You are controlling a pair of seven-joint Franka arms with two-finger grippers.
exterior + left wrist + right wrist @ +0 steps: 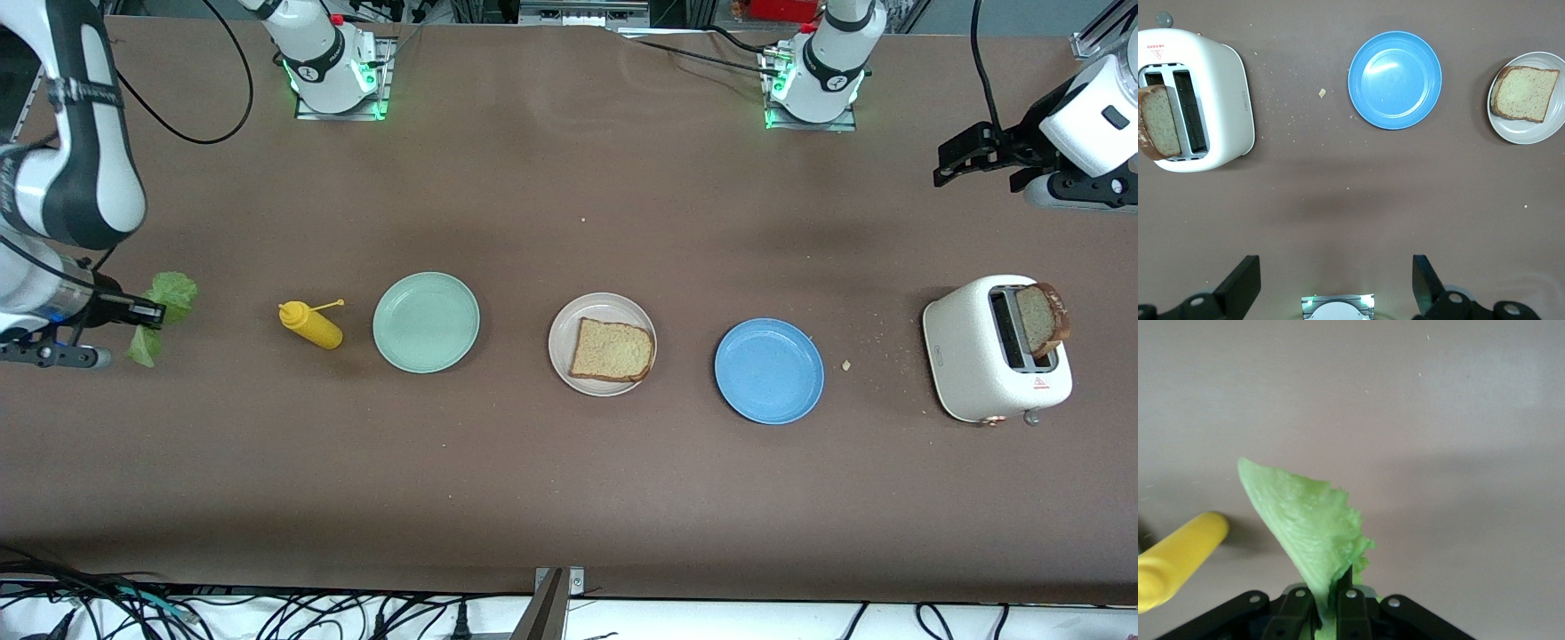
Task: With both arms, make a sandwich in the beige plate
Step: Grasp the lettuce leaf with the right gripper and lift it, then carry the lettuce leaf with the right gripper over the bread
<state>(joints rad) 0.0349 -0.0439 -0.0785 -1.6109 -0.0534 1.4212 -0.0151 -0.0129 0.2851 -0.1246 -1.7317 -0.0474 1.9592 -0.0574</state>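
The right gripper [147, 313], clamped on the lettuce leaf [164, 311], must carry it toward the left arm's end, past the mustard bottle [311, 324], to the bread slice [612, 350] on the beige plate [562, 338]; the left gripper [956, 164] waits apart.

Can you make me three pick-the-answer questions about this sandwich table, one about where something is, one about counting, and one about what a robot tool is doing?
1. Where is the second bread slice?
A. In the toaster
B. On the blue plate
C. On the mint-green plate

2. How many plates are on the table?
A. Two
B. Three
C. Four

3. What is the right tool doing?
A. Open over the yellow squeeze bottle
B. Shut on the lettuce leaf
C. Shut on a bread slice

Answers:
1. A: the slice stands up out of a toaster slot, while the other bread slice lies on the beige plate.
2. B: mint-green, beige and blue plates sit in a row.
3. B: the right wrist view shows its fingers pinching the leaf; the left tool waits open.
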